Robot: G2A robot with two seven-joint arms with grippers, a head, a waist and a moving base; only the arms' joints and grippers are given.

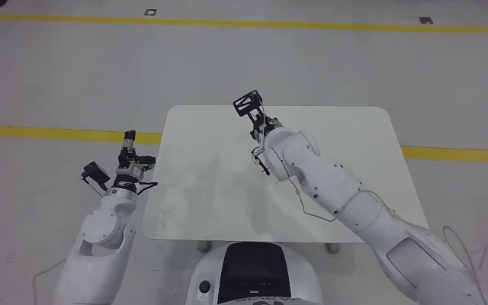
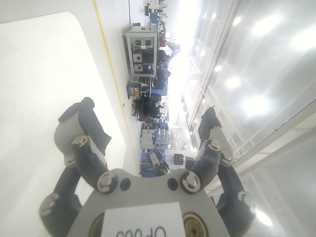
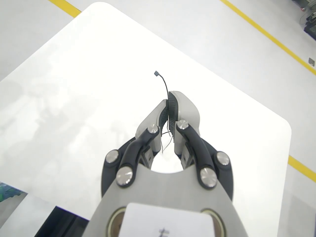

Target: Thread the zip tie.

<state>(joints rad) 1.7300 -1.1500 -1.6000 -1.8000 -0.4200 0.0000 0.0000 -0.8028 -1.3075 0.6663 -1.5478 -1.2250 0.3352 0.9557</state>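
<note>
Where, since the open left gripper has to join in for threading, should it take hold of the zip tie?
Probably the short free stretch of the zip tie just behind its square head, which sticks out past the shut right gripper. The left gripper would come from ahead of those tips, facing them, pads across the thin strap. The tail behind lies boxed in between the fingers.

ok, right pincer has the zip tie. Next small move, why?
Probably bring the right pincer toward the left pincer. The left is open and off the table edge; the right is shut on the zip tie, its head sticking out free.
</note>
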